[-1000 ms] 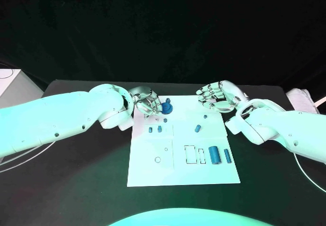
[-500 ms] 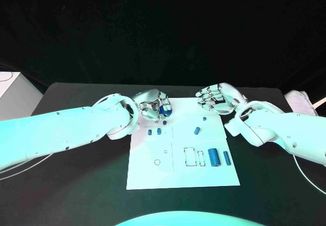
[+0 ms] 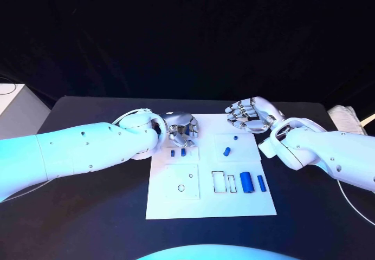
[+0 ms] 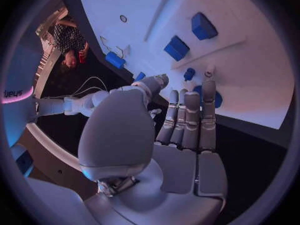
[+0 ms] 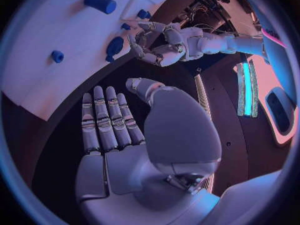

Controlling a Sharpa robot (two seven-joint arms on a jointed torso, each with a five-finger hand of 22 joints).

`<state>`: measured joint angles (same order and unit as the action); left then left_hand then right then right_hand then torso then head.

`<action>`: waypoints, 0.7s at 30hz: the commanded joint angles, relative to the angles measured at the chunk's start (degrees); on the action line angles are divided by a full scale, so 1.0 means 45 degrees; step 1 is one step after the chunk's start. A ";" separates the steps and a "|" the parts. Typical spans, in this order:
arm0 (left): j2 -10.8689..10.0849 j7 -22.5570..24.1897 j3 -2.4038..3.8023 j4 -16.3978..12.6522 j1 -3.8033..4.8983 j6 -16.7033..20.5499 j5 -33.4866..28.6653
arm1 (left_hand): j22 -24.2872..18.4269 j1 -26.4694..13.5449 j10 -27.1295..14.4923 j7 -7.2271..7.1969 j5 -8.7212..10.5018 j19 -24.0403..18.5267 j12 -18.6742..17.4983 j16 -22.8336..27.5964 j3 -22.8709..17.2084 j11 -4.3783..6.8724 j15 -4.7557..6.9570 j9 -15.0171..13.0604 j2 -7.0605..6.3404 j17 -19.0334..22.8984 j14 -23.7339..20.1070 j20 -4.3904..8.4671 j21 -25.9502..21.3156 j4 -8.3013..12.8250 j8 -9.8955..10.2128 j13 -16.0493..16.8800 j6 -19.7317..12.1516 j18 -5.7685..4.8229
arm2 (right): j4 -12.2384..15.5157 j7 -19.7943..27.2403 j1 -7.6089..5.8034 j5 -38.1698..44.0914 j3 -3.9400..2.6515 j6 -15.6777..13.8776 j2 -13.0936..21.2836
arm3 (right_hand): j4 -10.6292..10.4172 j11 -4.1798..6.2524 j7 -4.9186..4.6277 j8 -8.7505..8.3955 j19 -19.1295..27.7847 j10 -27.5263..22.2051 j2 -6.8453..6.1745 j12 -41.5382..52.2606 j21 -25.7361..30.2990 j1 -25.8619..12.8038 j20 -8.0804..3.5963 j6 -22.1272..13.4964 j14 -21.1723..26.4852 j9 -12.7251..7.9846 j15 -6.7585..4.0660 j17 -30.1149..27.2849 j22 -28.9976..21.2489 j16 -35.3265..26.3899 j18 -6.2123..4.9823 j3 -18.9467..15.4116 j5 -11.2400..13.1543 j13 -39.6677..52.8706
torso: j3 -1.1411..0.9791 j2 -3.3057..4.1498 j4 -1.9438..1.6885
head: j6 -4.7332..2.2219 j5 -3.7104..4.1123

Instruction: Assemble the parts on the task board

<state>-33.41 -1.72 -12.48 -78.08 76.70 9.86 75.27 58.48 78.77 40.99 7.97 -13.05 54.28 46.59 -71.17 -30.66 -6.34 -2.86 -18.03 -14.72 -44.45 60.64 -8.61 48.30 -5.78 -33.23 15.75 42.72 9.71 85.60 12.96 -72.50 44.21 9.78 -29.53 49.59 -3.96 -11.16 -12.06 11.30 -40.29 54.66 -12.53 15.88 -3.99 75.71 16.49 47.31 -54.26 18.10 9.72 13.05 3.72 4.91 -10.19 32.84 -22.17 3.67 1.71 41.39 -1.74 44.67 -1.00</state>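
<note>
task board (image 3: pixel 211 203): white plate lying mid-table, small blue parts (image 3: pixel 246 181) scattered across it, outlined slots near its right edge | left hand (image 3: pixel 182 129): you're hovering at the board's far left corner, fingers curled, unclear whether holding anything | right hand (image 3: pixel 249 114): hanging off the far right corner, fingers extended, side by side, empty.

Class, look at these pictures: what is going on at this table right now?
A two-armed robot works at a white task board carrying small blue parts. Its left hand hovers over the board's far left corner, fingers curled; whether it holds anything is unclear. The right hand hangs open by the far right edge. A large blue cylinder lies untouched.
</note>
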 commanded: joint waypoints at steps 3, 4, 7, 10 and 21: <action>0.0261 -0.0658 -0.0002 0.0238 0.0000 -0.1096 0.0910 | 0.0203 0.0061 0.0216 0.0031 0.0023 0.0268 0.0055 -0.0291 0.0073 -0.0018 0.0012 0.0067 -0.0064 -0.0254 0.0291 0.0006 0.0285 0.0004 0.0160 -0.0066 0.0194 0.0092 | 0.0020 0.0174 0.0006 0.0046 -0.0003 0.0061 -0.0024 | -0.0005 -0.0020 -0.0585 -0.0023 0.0063 0.0047 0.0037 -0.0083 0.0047 -0.0123 0.0024 0.0118 -0.0051 -0.0016 0.0037 -0.0021 -0.0019 0.0032 -0.0014 0.0051 -0.0037 -0.0011 | 0.0008 0.0021 0.0008 | 0.0001 -0.0004; 0.0303 -0.0696 -0.0004 0.0283 -0.0001 -0.1127 0.0938 | 0.0213 0.0069 0.0226 0.0036 0.0021 0.0278 0.0051 -0.0302 0.0074 -0.0019 0.0012 0.0075 -0.0065 -0.0235 0.0287 0.0008 0.0298 0.0007 0.0173 -0.0075 0.0209 0.0090 | 0.0022 0.0175 0.0006 0.0046 -0.0003 0.0062 -0.0026 | -0.0005 -0.0020 -0.0585 -0.0023 0.0063 0.0047 0.0037 -0.0083 0.0047 -0.0123 0.0024 0.0118 -0.0051 -0.0016 0.0037 -0.0021 -0.0019 0.0032 -0.0014 0.0051 -0.0037 -0.0011 | 0.0007 0.0019 0.0006 | 0.0004 -0.0001; 0.0385 -0.0779 -0.0008 0.0378 -0.0004 -0.1097 0.1015 | 0.0203 0.0090 0.0240 0.0041 0.0012 0.0264 0.0042 -0.0322 0.0064 -0.0019 0.0012 0.0084 -0.0052 -0.0220 0.0287 0.0011 0.0286 0.0014 0.0190 -0.0090 0.0242 0.0095 | 0.0029 0.0175 0.0006 0.0046 -0.0003 0.0062 -0.0027 | -0.0005 -0.0020 -0.0585 -0.0023 0.0063 0.0047 0.0037 -0.0083 0.0047 -0.0123 0.0024 0.0118 -0.0051 -0.0016 0.0037 -0.0021 -0.0019 0.0032 -0.0014 0.0051 -0.0037 -0.0011 | 0.0009 0.0021 0.0013 | 0.0010 0.0007; 0.0457 -0.0849 -0.0010 0.0488 -0.0007 -0.0935 0.1083 | 0.0180 0.0124 0.0241 0.0056 -0.0001 0.0229 0.0022 -0.0330 0.0049 -0.0029 0.0010 0.0102 -0.0047 -0.0167 0.0259 0.0012 0.0253 0.0032 0.0226 -0.0112 0.0261 0.0105 | 0.0031 0.0178 0.0006 0.0046 -0.0003 0.0063 -0.0027 | -0.0005 -0.0020 -0.0585 -0.0023 0.0063 0.0047 0.0037 -0.0083 0.0047 -0.0123 0.0024 0.0118 -0.0051 -0.0016 0.0037 -0.0021 -0.0019 0.0032 -0.0014 0.0051 -0.0037 -0.0011 | 0.0013 0.0011 0.0000 | 0.0016 0.0024; 0.0603 -0.0932 0.0000 0.0688 -0.0012 -0.0826 0.1146 | 0.0226 0.0249 0.0165 0.0081 -0.0024 0.0224 -0.0099 -0.0401 -0.0053 -0.0082 -0.0031 0.0181 0.0040 -0.0040 0.0193 -0.0001 0.0299 0.0085 0.0389 -0.0229 0.0340 0.0100 | 0.0034 0.0191 0.0006 0.0044 -0.0004 0.0079 -0.0042 | -0.0005 -0.0020 -0.0585 -0.0023 0.0063 0.0047 0.0037 -0.0083 0.0047 -0.0123 0.0024 0.0118 -0.0051 -0.0016 0.0037 -0.0021 -0.0019 0.0032 -0.0014 0.0051 -0.0037 -0.0011 | 0.0005 0.0005 -0.0005 | 0.0024 0.0049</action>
<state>-30.84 -5.41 -12.51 -74.99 76.68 6.73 79.61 59.38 79.31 41.91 8.38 -13.06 55.20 46.36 -72.79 -30.77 -6.46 -2.98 -17.26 -14.66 -44.68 61.54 -8.51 49.38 -5.67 -31.67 14.78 43.95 9.73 85.68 13.00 -72.50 44.21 9.78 -29.53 49.45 -3.97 -11.16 -12.06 11.30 -40.30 54.66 -12.52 15.88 -3.99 75.71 16.50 47.31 -54.26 18.10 9.72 13.01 3.72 4.91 -10.19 32.83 -22.17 3.67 1.74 41.42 -1.74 44.81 -0.82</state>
